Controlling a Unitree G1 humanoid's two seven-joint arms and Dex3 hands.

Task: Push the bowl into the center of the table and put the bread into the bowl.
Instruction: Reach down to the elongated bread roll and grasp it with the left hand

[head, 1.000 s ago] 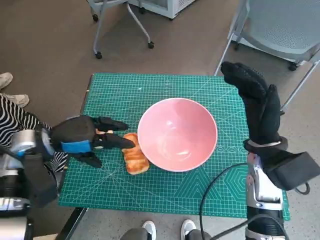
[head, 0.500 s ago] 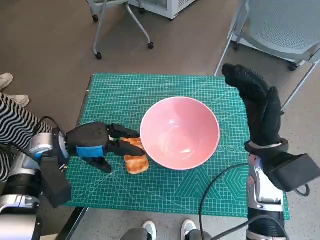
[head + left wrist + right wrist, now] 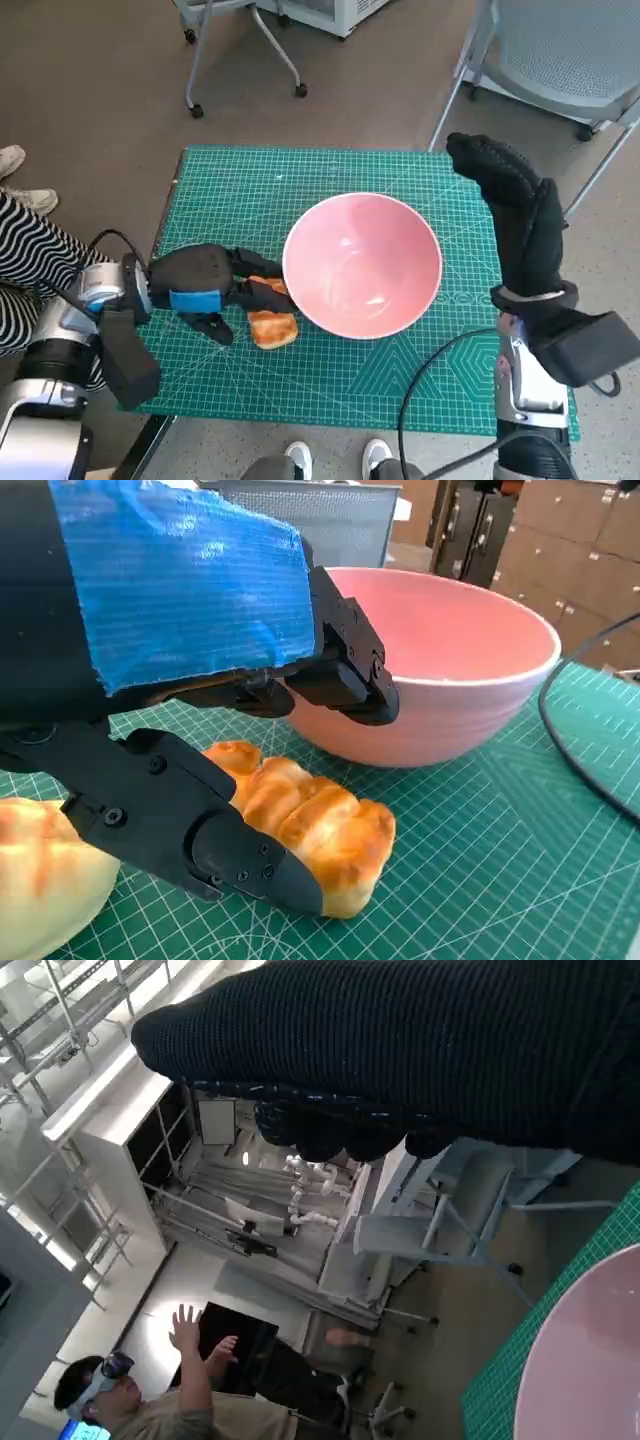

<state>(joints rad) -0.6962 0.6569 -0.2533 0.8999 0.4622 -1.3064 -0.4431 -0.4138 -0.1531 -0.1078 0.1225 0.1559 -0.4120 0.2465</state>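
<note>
Pink and wide, the bowl sits near the middle of the green cutting mat, with the bread lying just beside its rim on the robot's left. The left hand has its fingers around the bread, between it and the bowl. The left wrist view shows what the head view hides: one finger pressed along the roll's side, others above it near the bowl's wall. The right hand stands raised beside the table, fingers straight and holding nothing. Chairs stand beyond; the right wrist view catches a person with raised hands.
</note>
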